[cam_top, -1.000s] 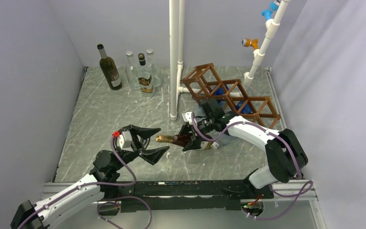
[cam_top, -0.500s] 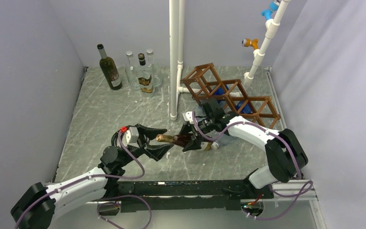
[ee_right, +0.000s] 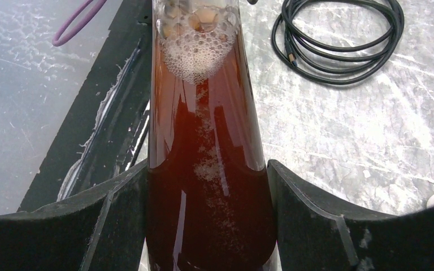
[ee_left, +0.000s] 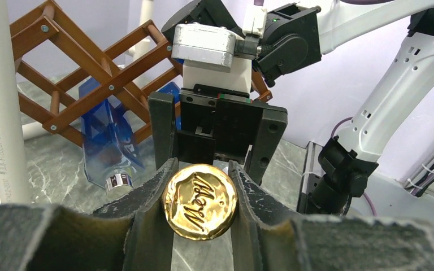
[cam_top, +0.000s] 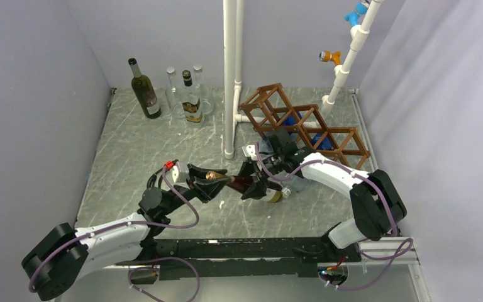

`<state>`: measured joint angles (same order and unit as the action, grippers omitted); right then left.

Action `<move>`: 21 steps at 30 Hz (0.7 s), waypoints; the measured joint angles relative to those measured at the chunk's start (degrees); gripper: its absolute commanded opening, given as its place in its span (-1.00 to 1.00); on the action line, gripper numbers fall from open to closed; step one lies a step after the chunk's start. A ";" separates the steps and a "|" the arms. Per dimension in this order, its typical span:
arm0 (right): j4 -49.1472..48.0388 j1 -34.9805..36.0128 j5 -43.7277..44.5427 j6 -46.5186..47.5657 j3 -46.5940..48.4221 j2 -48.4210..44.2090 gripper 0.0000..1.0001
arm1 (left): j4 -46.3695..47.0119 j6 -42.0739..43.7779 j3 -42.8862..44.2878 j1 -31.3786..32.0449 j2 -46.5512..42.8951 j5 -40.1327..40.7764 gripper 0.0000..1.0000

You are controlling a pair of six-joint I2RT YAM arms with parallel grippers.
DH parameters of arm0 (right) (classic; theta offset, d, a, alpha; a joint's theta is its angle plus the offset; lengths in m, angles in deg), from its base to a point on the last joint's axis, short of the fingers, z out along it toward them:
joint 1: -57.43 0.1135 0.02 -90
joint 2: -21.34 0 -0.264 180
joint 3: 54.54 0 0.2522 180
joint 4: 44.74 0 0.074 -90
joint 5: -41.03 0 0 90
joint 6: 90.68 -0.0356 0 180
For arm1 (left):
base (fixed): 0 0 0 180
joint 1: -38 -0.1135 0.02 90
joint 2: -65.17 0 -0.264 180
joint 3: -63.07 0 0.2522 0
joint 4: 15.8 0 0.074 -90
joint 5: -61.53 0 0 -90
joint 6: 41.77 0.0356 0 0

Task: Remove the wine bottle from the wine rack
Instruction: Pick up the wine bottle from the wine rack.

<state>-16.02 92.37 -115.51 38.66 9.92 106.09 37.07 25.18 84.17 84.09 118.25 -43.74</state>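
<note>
Wine bottle (ee_right: pixel 203 141) clear of wine rack (ee_left: pixel 112 86), right claw (ee_right: pixel 209 186) clenched on body, left claw (ee_left: pixel 200 186) clenched on gold cap

Both arms wore glossy white shells over black joints. The left arm (cam_top: pixel 110 236) ended in a fat black shoulder drum at 7 o'clock of the overhead view. The right arm (cam_top: pixel 336 173) had its matching drum at 4 o'clock. A thin purple cable (cam_top: pixel 196 214) looped along each arm, and a small red tab (cam_top: pixel 170 165) marked the left wrist. The left gripper (ee_left: pixel 200 200) had matte black, wedge-shaped fingers (ee_left: pixel 147 226) with moulded seams. The right gripper (ee_right: pixel 209 220) had the same fingers, a silver-grey box (ee_left: pixel 212 42) on a white block, and a bit of green below the box at its 5 o'clock.
</note>
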 measured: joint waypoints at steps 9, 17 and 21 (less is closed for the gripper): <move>0.02 0.02 -0.85 -0.17 0.00 0.00 0.54 | -9.73 0.85 2.08 0.26 -5.53 1.07 -1.00; 0.04 0.28 -5.14 -0.09 0.44 -1.22 0.86 | -28.04 2.97 5.38 0.63 -16.70 3.26 -1.00; 2.64 0.28 -6.73 0.55 2.45 -1.22 0.99 | -36.15 4.37 8.92 0.76 -18.80 3.61 -1.00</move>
<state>-13.37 92.66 -122.24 39.20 12.37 104.86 0.91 29.55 93.08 84.85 99.45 -40.13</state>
